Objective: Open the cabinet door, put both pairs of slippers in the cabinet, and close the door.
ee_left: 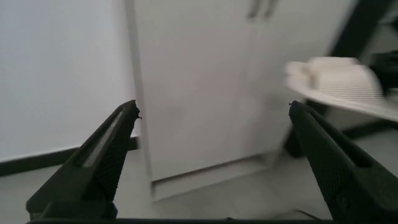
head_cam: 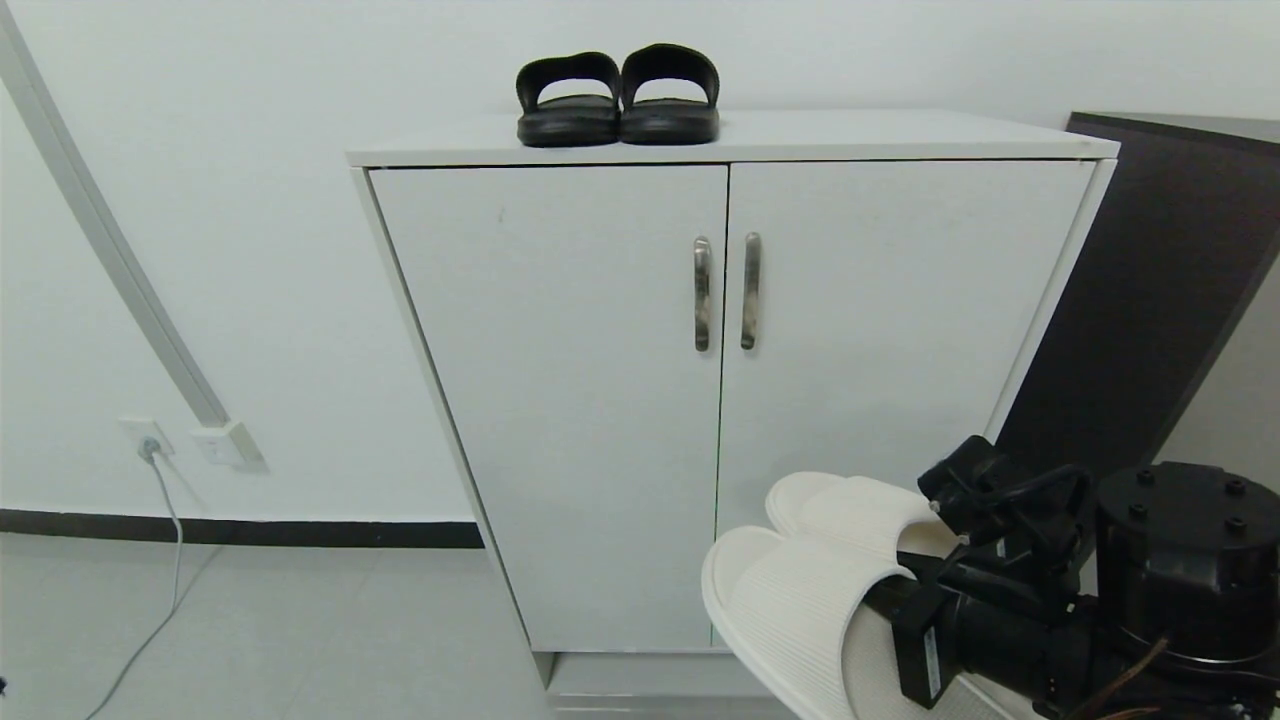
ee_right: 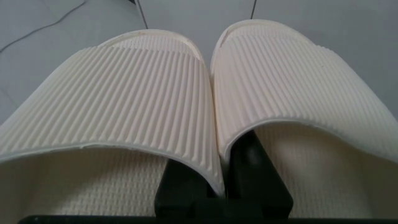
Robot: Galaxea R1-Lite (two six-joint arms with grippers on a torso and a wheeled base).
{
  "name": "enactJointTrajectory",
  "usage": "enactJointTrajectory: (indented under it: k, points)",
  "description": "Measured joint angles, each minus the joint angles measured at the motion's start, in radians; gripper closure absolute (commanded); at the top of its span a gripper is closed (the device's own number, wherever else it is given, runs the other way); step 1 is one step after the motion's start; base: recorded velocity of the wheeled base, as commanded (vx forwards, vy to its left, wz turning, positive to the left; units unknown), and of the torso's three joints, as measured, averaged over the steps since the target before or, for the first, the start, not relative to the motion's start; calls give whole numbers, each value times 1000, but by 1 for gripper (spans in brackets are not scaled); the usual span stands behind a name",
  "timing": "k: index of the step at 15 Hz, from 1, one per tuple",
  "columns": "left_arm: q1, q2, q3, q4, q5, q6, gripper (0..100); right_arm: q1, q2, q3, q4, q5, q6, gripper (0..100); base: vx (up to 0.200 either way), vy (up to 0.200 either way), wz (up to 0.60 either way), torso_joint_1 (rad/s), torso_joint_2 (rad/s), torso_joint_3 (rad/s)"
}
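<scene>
A white cabinet stands against the wall with both doors closed, their metal handles side by side at the middle seam. A pair of black slippers rests on its top, toes toward me. My right gripper is low at the front right of the cabinet, shut on a pair of white ribbed slippers and pinching their inner edges together. In the left wrist view my left gripper is open and empty, facing the cabinet's lower left corner, with the white slippers off to one side.
A dark panel stands right of the cabinet. On the wall to the left are a socket with a cable trailing to the grey floor and a slanted conduit.
</scene>
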Motion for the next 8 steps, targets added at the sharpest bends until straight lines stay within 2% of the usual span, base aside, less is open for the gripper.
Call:
enactJointTrajectory:
  k: [2, 4, 6, 8]
  points:
    - [-15, 137, -71, -20, -121, 24, 0, 1, 0, -3, -1, -1, 0, 100, 0, 0, 0, 0, 0, 0]
    - [-80, 295, -113, -97, -170, 58, 0, 2, 3, -9, -1, -1, 0, 100, 0, 0, 0, 0, 0, 0]
    - [-214, 456, -140, -255, -138, 58, 0, 3, 5, -18, -1, 0, 0, 100, 0, 0, 0, 0, 0, 0]
    - [-365, 617, -175, -414, -43, 33, 0, 3, 9, -26, 0, 0, 0, 100, 0, 0, 0, 0, 0, 0]
